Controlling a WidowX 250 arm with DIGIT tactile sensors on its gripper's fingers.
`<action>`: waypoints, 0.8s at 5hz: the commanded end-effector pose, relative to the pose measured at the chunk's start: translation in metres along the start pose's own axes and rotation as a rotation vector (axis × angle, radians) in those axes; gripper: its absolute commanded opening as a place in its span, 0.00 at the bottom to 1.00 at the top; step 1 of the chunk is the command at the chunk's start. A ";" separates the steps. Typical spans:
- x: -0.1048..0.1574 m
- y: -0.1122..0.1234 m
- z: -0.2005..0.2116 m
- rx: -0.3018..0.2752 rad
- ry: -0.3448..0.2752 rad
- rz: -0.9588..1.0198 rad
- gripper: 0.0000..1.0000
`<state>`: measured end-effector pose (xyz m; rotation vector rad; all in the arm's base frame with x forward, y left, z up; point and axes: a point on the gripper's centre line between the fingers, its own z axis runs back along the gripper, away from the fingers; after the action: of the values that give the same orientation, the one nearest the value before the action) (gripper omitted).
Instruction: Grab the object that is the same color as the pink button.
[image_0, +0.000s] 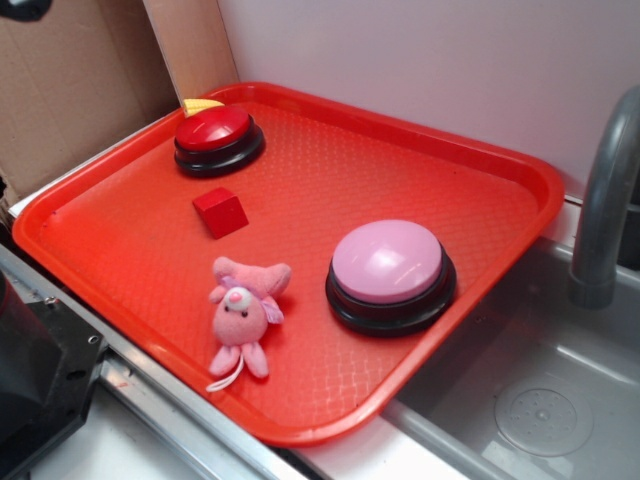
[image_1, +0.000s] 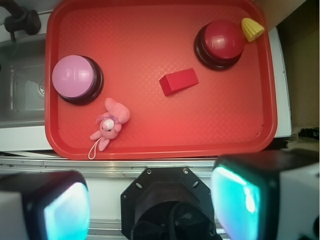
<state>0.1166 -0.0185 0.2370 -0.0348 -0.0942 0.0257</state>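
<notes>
A small pink plush animal (image_0: 241, 315) with floppy ears and a thin white cord lies on the red tray (image_0: 420, 170), near its front edge and left of the large pink button (image_0: 388, 265). In the wrist view the plush (image_1: 109, 125) lies just below and right of the pink button (image_1: 75, 77). My gripper (image_1: 150, 200) is high above the robot base, outside the tray's near edge (image_1: 160, 150). Its two fingers (image_1: 237, 202) stand wide apart with nothing between them. The gripper does not show clearly in the exterior view.
A red cube (image_0: 220, 211) lies mid-tray and a smaller red button (image_0: 217, 138) sits at the far corner with a yellow piece (image_0: 200, 104) behind it. A sink (image_0: 540, 390) and grey faucet (image_0: 605, 200) are at the right. Cardboard (image_0: 70, 90) stands at the back left.
</notes>
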 end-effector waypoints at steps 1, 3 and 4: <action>0.000 0.000 0.000 0.000 0.000 0.000 1.00; -0.002 -0.023 -0.023 -0.093 -0.052 0.162 1.00; 0.002 -0.043 -0.049 -0.050 -0.056 0.324 1.00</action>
<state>0.1202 -0.0628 0.1846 -0.0959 -0.1285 0.3505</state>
